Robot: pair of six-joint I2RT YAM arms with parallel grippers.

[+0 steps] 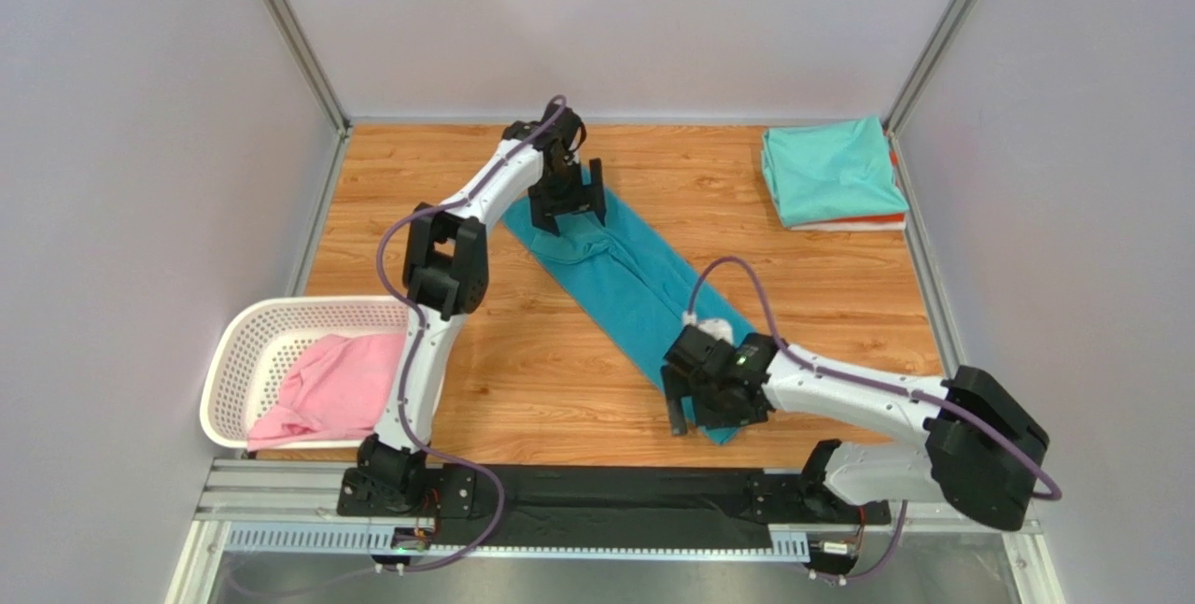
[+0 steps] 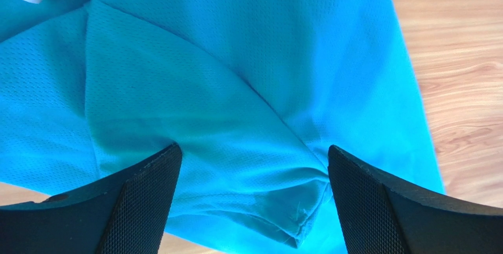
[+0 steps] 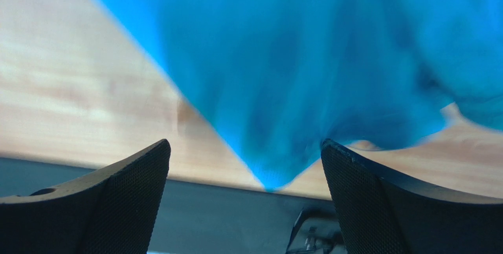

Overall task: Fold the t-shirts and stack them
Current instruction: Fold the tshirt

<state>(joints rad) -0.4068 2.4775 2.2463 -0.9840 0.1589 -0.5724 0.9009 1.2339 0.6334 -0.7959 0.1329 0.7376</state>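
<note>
Teal tee (image 1: 631, 289): long strip, diagonal mid-table. Mint tee (image 1: 831, 173) folded on orange tee (image 1: 881, 222) (far right). Pink tee (image 1: 337, 380) crumpled in basket (image 1: 246, 338).

text: none legible | labels: none (all 3 views chkd)

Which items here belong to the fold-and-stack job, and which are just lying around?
Job:
teal tee
mint tee
orange tee, under the mint one
pink tee, in the basket

Not job:
basket
table
</note>
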